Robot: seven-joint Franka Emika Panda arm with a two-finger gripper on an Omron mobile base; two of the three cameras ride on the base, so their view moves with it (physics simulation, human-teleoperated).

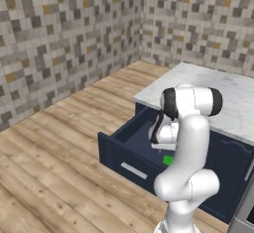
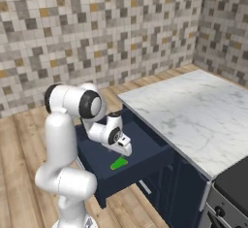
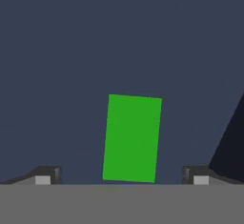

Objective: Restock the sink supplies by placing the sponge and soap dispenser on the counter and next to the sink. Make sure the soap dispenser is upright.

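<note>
Tool point(image 3: 122, 179) is held with its jaws spread wide and nothing between them, hung above an open navy drawer point(image 2: 145, 147) pulled out from under the marble table point(image 2: 193, 115). On the drawer floor the green sponge point(image 3: 132, 138) is seen lying flat, framed between the two fingertips point(image 3: 44, 179).

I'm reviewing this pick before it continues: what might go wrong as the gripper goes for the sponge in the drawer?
1. The sponge lies flat on the drawer floor, so the open gripper may press its fingertips into the floor or close above the sponge and miss it.
2. The sponge sits slightly skewed between the fingers, so it might twist or slip as they close.
3. The hand works low inside the drawer, so on lifting it could clip the drawer wall or the counter edge.
</note>
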